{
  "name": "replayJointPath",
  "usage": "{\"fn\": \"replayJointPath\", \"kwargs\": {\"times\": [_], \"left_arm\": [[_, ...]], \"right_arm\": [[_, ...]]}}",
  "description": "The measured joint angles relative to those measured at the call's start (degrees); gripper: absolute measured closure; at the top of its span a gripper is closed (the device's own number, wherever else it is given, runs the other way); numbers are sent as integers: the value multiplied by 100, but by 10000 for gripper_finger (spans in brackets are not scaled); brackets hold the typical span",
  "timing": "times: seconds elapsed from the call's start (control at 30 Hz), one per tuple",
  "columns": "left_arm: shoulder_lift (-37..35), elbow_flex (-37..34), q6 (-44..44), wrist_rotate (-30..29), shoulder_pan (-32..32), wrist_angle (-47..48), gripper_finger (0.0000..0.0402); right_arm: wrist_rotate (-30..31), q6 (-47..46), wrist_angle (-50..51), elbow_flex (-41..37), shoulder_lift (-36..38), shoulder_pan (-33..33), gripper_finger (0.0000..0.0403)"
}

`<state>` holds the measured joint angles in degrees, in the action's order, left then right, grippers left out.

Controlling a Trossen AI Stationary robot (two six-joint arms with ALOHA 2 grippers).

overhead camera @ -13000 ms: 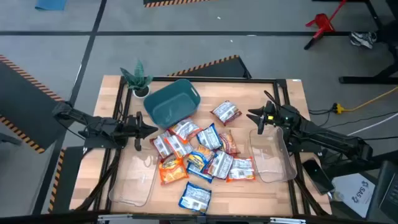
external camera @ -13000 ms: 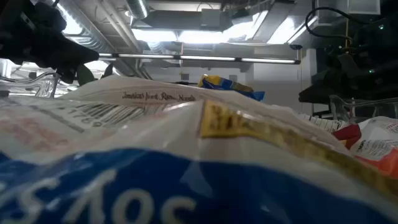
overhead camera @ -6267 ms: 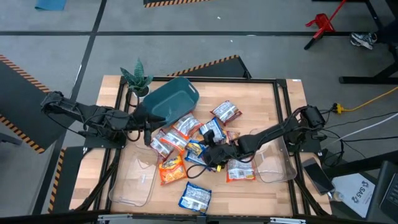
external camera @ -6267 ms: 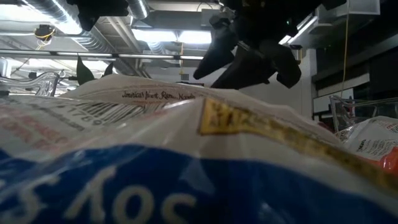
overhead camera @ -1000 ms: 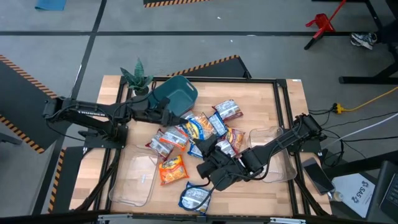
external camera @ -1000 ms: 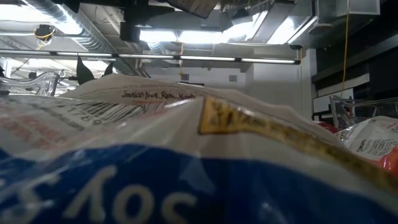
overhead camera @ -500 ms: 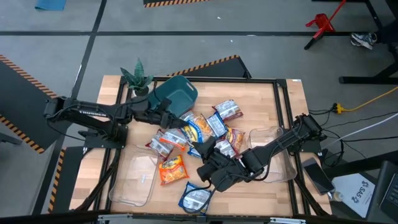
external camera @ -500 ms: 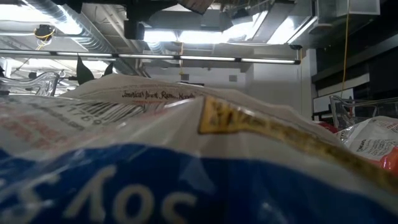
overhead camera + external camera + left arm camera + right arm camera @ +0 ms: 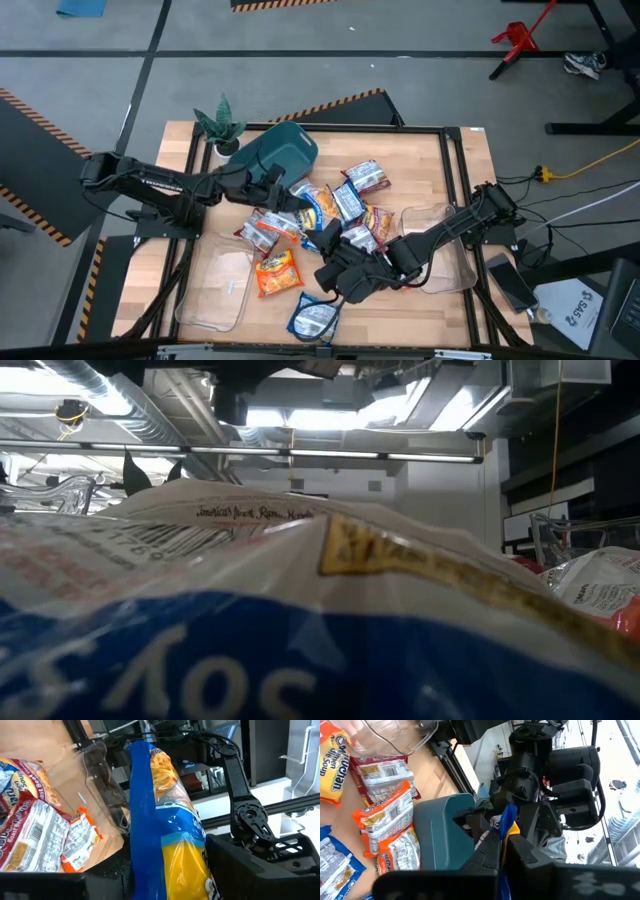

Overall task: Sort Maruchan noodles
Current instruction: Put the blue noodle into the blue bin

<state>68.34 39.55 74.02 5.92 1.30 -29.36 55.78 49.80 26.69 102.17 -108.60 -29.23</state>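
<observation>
- Blue-and-yellow crinkly plastic noodle packet (image 9: 165, 820) sits clamped edge-up in my left gripper (image 9: 296, 203), above the worktop's middle.
- My right gripper (image 9: 325, 275), fingers pressed together, hovers above the worktop's middle, holding the same packet.

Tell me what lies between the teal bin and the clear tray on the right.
Between the teal bin and the right clear tray, the high view shows scattered noodle packets.

A flat crinkly plastic noodle packet (image 9: 165, 815) printed in blue and yellow is seen in the left wrist view. Beside it, white packets (image 9: 37, 837) with red and orange print are shown on pale wood (image 9: 47, 740). A teal plastic bin (image 9: 280, 152) is seen from above. An orange-yellow packet (image 9: 277, 272) and a blue-white packet (image 9: 314, 320) are also shown.
</observation>
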Motion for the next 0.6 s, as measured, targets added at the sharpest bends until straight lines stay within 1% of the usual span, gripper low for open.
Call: {"fn": "replayJointPath", "kwargs": {"times": [0.17,0.37,0.6], "left_arm": [[0,0,211,-283,2,12,209],[0,0,38,-478,63,35,209],[0,0,127,-473,76,20,209]], "right_arm": [[14,-11,42,0,0,6,403],[-199,-29,47,-2,0,4,403],[-245,-33,41,-2,0,30,403]]}}
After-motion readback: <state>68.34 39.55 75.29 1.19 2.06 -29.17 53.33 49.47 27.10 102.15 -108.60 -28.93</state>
